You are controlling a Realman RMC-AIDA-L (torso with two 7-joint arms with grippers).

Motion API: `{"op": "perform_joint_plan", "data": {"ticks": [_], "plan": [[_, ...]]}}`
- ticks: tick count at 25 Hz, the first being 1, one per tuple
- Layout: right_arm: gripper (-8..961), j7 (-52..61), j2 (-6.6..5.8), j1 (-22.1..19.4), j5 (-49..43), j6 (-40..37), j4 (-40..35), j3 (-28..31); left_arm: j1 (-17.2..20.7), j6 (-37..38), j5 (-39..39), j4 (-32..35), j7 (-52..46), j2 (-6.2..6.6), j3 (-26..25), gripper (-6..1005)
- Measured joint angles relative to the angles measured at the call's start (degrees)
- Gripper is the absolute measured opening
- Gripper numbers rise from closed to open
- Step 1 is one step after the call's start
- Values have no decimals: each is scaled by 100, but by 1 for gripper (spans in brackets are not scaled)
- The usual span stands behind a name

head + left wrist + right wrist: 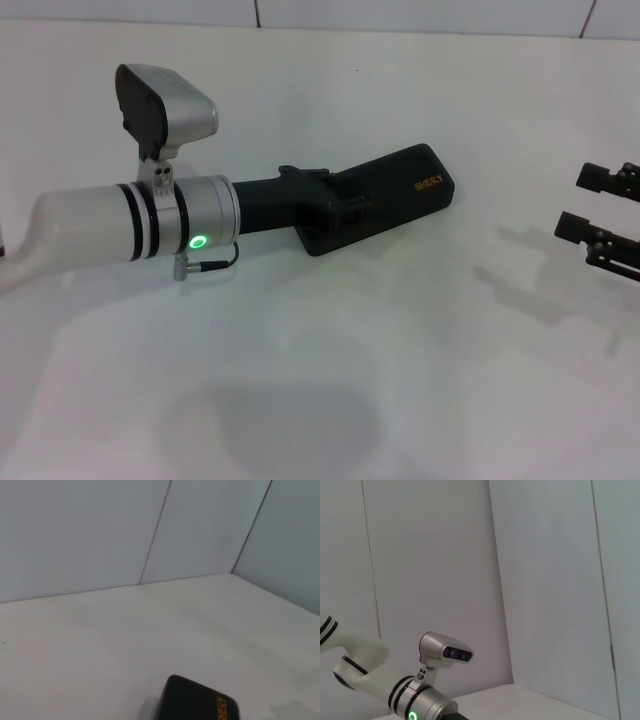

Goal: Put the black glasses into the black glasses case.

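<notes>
Left gripper [335,215] on the one closed black glasses case [400,190]; right gripper [585,205] aside

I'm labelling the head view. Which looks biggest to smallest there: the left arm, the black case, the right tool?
1. The left arm, reaching in from the left; it is nearest the camera, which inflates it.
2. The black case, closed on the table, its near end covered by the left tool.
3. The right tool, cut off by the picture's edge.

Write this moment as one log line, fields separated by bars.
left gripper: on case | case: closed, on table | glasses: not visible | right gripper: open, apart at table's right edge
</notes>
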Motion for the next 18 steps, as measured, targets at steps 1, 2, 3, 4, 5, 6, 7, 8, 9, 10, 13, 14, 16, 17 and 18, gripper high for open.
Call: {"op": "perform_joint_plan", "data": {"ticks": [1, 2, 3, 4, 5, 6, 7, 8, 9, 10, 13, 14, 16, 17, 18], "plan": [[639, -2, 0, 1, 0, -14, 10, 1, 0, 108, -2, 0, -7, 5, 0, 458], [639, -2, 0, 1, 0, -14, 10, 1, 0, 108, -2, 0, -7, 5, 0, 458], [639, -3, 0, 1, 0, -15, 11, 2, -1, 233, -13, -6, -5, 9, -5, 459], [639, -5, 0, 1, 0, -18, 11, 2, -1, 419, -48, -27, 14, 14, -18, 459], [639, -6, 0, 4, 0, -24, 11, 2, 0, 587, -89, -45, 37, 18, -29, 459], [640, -6, 0, 10, 0, -41, 12, 2, 14, 850, -154, -63, 94, 31, -39, 460], [640, -7, 0, 17, 0, -68, 11, 1, 36, 1133, -219, -76, 174, 55, -45, 460], [640, -7, 0, 29, 0, -104, 11, -2, 50, 1259, -245, -77, 215, 68, -44, 460], [640, -7, 0, 39, -1, -144, 12, -2, 103, 1748, -298, -81, 375, 131, -37, 461], [640, -7, 1, 61, -1, -211, 14, -3, 152, 2116, -312, -80, 517, 184, -27, 461], [641, -92, 5, 207, -1, -493, 130, -73, 283, 3012, -194, -117, 845, 323, -8, 462], [641, -168, 5, 278, -2, -591, 194, -140, 318, 3233, -119, -178, 930, 349, -7, 462], [641, -350, 6, 421, -6, -759, 291, -342, 438, 3690, 68, -369, 1163, 375, -3, 463], [642, -439, 8, 493, -7, -792, 317, -485, 535, 3899, 170, -495, 1384, 369, -5, 463], [642, -514, 12, 558, -8, -796, 336, -620, 612, 4011, 230, -576, 1529, 361, -3, 464]]}}
